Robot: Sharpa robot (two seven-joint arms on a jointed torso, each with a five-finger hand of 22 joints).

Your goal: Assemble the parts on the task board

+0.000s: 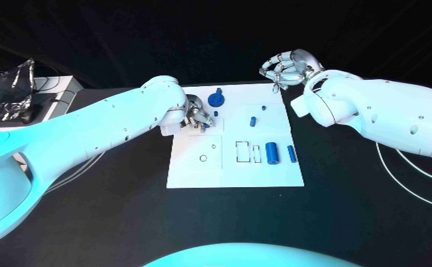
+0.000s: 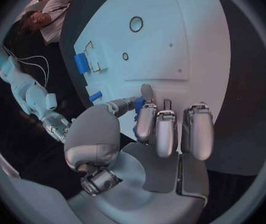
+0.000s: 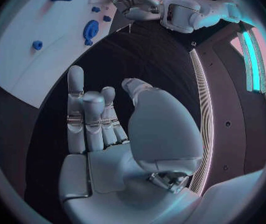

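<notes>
The white task board (image 1: 236, 174) lies mid-table. My left hand (image 1: 195, 118) rests low over its far left part. In the left wrist view that hand (image 2: 164, 129) pinches a small blue part (image 2: 137, 104) between thumb and fingers, just above the board (image 2: 189, 35). A blue gear-shaped part (image 1: 216, 99) stands beside it. Two blue cylinders (image 1: 271, 153) (image 1: 291, 153) lie near the board's right edge, and a small blue piece (image 1: 253, 120) sits mid-board. My right hand (image 1: 289, 68) hovers beyond the far right corner, holding nothing, its fingers (image 3: 86, 114) curled and the thumb apart.
Outlined recesses (image 1: 244, 151) and a small round hole (image 1: 203, 158) mark the board's near half. A crinkled silver object (image 1: 18, 86) with cables sits at the table's far left. A white cable (image 1: 405, 164) loops under my right arm.
</notes>
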